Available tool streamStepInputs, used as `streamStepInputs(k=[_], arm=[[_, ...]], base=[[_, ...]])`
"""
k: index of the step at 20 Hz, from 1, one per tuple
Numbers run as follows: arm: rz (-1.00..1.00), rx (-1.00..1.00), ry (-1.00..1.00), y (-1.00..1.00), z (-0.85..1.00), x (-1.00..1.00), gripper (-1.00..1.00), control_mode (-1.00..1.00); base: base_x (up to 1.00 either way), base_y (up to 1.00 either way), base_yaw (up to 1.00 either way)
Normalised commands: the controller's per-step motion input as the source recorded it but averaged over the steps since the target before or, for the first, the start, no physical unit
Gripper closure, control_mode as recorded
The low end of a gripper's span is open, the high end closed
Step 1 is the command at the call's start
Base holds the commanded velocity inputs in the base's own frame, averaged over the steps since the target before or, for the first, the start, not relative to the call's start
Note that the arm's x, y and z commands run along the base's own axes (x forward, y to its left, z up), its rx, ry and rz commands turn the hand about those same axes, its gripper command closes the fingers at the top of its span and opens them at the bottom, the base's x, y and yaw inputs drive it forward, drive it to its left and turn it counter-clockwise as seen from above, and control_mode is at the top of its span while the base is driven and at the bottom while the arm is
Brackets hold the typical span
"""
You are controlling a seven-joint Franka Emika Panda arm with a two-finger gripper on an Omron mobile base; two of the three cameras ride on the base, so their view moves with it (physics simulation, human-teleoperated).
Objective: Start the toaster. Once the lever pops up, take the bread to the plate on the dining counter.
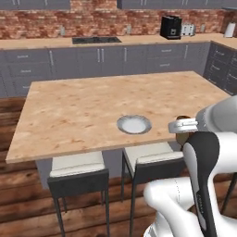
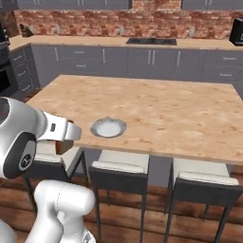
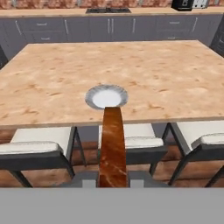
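At twelve o'clock sits the plate [image 3: 106,96] (bench [image 3: 175,78] edge); pincer [image 3: 113,177] clamps the bread [image 3: 113,144]; you're mid-carry, so reach forward, lower, release.

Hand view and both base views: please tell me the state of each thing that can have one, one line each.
gripper: shut on the bread.
bread: held edge-on, off the counter, short of the plate.
plate: empty, flat on the dining counter.
stools: tucked under the counter edge.
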Motion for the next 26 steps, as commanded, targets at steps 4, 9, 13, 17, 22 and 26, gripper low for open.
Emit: streamStepInputs(k=[4,9,13,17,22,26], arm=[[0.00,0.00,0.00,0.00,0.00,0.00,1.00,1.00],[0.00,0.00,0.00,0.00,0.00,0.00,1.00,1.00],[0.00,0.00,0.00,0.00,0.00,0.00,1.00,1.00],[0.00,0.00,0.00,0.00,0.00,0.00,1.00,1.00],[0.00,0.00,0.00,0.00,0.00,0.00,1.00,1.00],[0.00,0.00,0.00,0.00,0.00,0.00,1.00,1.00]], base=[[0.46,0.00,-0.04],[0.53,0.00,-0.05],[0.54,0.00,-0.05],[0.49,0.00,-0.04],[0.42,0.00,-0.02],[0.17,0.00,0.00]])
